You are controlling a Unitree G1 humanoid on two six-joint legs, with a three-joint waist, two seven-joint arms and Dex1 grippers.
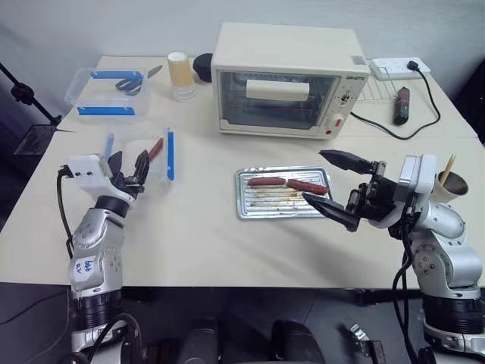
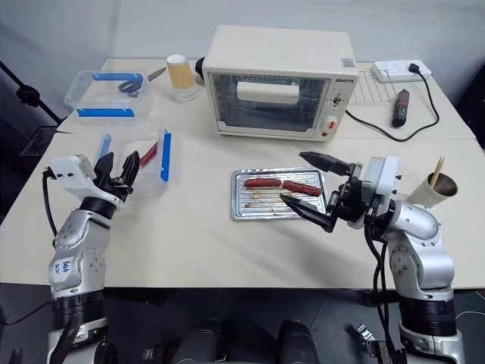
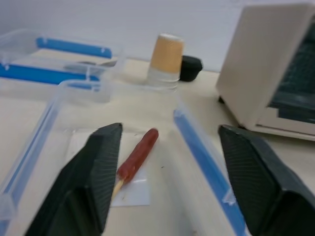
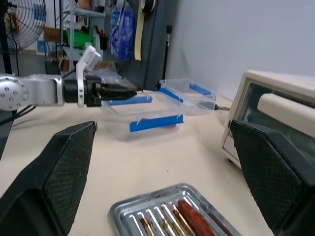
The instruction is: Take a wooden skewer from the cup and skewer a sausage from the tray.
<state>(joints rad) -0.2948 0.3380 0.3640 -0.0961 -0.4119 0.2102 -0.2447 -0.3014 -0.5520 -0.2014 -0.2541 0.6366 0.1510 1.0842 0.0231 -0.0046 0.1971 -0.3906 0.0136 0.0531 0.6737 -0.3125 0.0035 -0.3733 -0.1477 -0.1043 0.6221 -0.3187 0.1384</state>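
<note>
Left wrist view: my left gripper (image 3: 170, 172) has its jaws apart and holds nothing.
Near box (image 1: 168, 154): clear plastic with blue clips, at the left of the table, just ahead of my left gripper.
Skewered sausage (image 3: 138, 154): one lies on the floor of that box with a pale stick end showing at its near tip, so I judge one round is already done and put down.
Far box (image 1: 106, 91): another clear box at the far left, with what look like scissors inside.
Lidded cup (image 1: 180, 74): yellowish, far side, beside the oven (image 1: 284, 80); not part of my job.
Tray (image 1: 246, 205): at the middle of the table, near the oven.
Sausages (image 1: 308, 186): two lie in the far part of the tray, unskewered.
Right gripper (image 1: 331, 181): jaws wide apart, empty, hanging over the tray's right end.
Cup (image 2: 436, 187): at the far right, behind my right arm, sticks poking out.
Skewer (image 2: 438, 170): upright in the cup, not yet taken.
Left to do: pull a stick, then push it through a tray sausage.
</note>
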